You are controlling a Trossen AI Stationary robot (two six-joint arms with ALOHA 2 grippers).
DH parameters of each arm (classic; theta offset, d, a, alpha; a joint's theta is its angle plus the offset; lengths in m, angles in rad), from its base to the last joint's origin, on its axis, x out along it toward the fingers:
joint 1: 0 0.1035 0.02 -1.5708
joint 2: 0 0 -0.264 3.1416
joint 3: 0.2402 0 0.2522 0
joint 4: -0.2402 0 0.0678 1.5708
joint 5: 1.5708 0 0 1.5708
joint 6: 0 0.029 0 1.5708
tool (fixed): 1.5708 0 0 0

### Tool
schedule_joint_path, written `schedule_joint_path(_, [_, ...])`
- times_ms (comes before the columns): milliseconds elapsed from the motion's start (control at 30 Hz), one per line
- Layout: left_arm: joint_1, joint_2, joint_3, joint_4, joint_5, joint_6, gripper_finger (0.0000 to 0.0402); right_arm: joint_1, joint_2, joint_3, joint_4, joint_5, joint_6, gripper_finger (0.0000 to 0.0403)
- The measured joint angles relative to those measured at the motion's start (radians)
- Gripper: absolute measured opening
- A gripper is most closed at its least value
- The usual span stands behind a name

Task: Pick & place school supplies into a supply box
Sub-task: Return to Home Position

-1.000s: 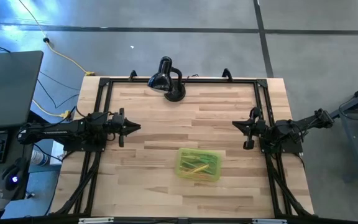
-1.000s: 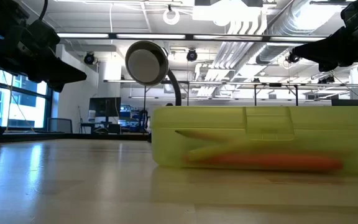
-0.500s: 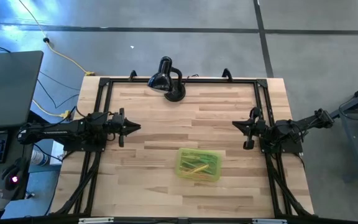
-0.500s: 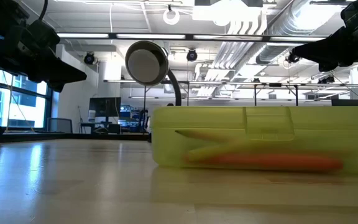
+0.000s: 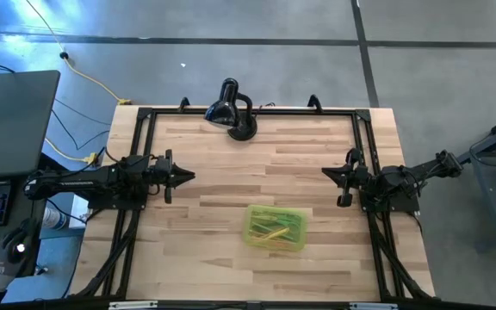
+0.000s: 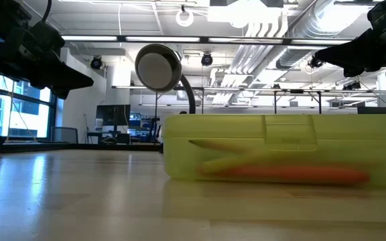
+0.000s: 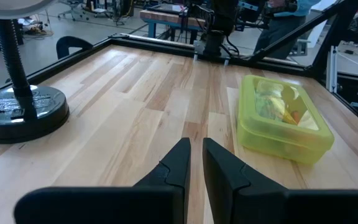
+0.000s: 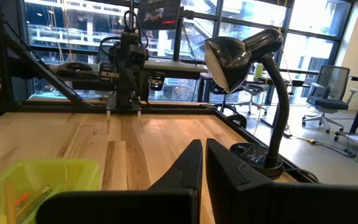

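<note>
- Table [image 5: 231, 151]: bare wood inside a black frame.
- Left gripper [image 5: 189, 176]: hangs over the table's left edge and points toward the middle. Its fingers [image 7: 178, 165] are drawn together to a thin slit and hold nothing.
- Right gripper [image 5: 325, 172]: hangs over the right edge, facing the left one and well apart from it. Its fingers [image 8: 188, 165] are likewise nearly touching and hold nothing.
- Box [image 5: 275, 227]: yellow-green, lid down, flat on the table toward the near edge. It lies between the two grippers but nearer the right one, touching neither.
- Lamp [image 5: 231, 112]: black, stands at the far edge, well apart from the box.
- Supplies [image 5: 272, 231]: inside the box, showing through it as orange, yellow and green sticks.
</note>
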Motion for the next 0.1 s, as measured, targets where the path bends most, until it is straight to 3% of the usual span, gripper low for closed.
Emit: schedule_joint_path(100, [0.000, 0.000, 0.000, 0.000, 0.000, 0.000, 0.0074, 0.000, 0.000, 0.000, 0.000, 0.000, 0.000, 0.0000])
